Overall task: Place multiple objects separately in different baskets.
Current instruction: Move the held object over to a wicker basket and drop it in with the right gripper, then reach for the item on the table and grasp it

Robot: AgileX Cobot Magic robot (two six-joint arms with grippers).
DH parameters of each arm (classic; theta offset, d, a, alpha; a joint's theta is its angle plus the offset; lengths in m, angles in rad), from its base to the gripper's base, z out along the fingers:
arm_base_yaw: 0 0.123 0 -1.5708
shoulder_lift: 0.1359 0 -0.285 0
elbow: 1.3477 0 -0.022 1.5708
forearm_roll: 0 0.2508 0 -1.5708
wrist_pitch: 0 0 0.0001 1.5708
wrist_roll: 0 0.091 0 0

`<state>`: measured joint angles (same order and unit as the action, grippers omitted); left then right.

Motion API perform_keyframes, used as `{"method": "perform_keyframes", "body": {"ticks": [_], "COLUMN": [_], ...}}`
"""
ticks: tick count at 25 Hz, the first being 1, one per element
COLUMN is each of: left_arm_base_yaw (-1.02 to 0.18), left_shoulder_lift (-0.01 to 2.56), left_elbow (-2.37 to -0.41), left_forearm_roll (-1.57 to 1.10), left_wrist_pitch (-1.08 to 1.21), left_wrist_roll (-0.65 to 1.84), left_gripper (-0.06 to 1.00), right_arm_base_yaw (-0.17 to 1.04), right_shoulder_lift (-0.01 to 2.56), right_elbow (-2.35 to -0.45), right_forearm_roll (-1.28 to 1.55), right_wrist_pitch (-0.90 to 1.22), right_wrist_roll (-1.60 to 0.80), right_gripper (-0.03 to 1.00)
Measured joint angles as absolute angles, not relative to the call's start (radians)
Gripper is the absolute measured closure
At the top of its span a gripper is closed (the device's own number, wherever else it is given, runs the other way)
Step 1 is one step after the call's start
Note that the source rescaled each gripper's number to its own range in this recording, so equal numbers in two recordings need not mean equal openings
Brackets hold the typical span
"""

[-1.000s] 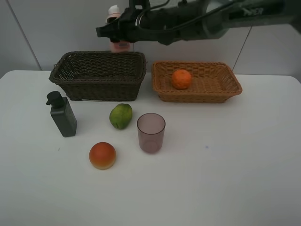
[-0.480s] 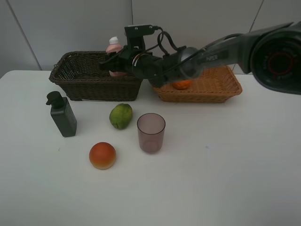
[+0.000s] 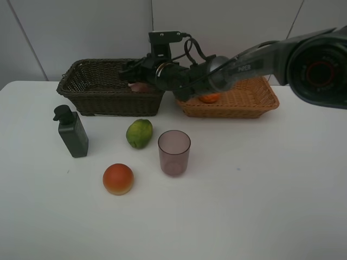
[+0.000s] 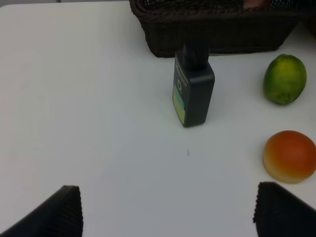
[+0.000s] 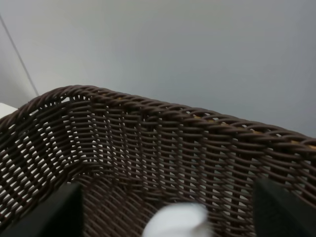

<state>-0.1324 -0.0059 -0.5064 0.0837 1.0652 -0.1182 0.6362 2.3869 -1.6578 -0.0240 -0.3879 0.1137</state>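
one pink bottle [image 3: 139, 85] sits in dark basket [image 3: 92, 89]; right gripper [image 3: 130, 70] above it, fingers spread, gripping nothing; left gripper [image 4: 168, 212] likewise spread, empty.

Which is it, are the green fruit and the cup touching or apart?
Apart. The exterior high view shows bare white table between the green fruit and the cup.

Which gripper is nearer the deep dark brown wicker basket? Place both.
Right. The right gripper reaches into the dark brown wicker basket; the left gripper hangs over the table, with the dark green pump bottle between it and the basket.
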Motion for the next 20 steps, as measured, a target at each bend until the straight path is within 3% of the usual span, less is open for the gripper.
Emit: {"method": "perform_keyframes", "body": {"ticks": [2, 5, 12, 20], "left_arm_base_yaw": [-0.132, -0.132, -0.132, -0.132], "left_shoulder_lift": [-0.006, -0.006, -0.006, -0.006], "left_elbow": [-0.506, -0.506, -0.506, -0.506], "left_forearm_roll": [0.084, 0.084, 0.084, 0.084], "left_wrist_pitch": [1.065, 1.065, 1.065, 1.065], "left_wrist_roll": [-0.118, -0.118, -0.118, -0.118], "left_gripper": [0.04, 0.04, 0.04, 0.04], "right_arm_base_yaw": [0.636, 0.636, 0.636, 0.636], "right_shoulder_lift": [2.386, 2.368, 2.228, 2.077], "right_elbow": [-1.658, -1.658, -1.658, -1.658], "right_forearm_roll": [-0.024, -0.024, -0.032, -0.035], "right_wrist_pitch": [-0.383, -0.335, -0.033, 0.499], "right_wrist_roll": [0.114, 0.114, 0.114, 0.114], "right_gripper": [0.29, 0.2, 0.17, 0.17]}}
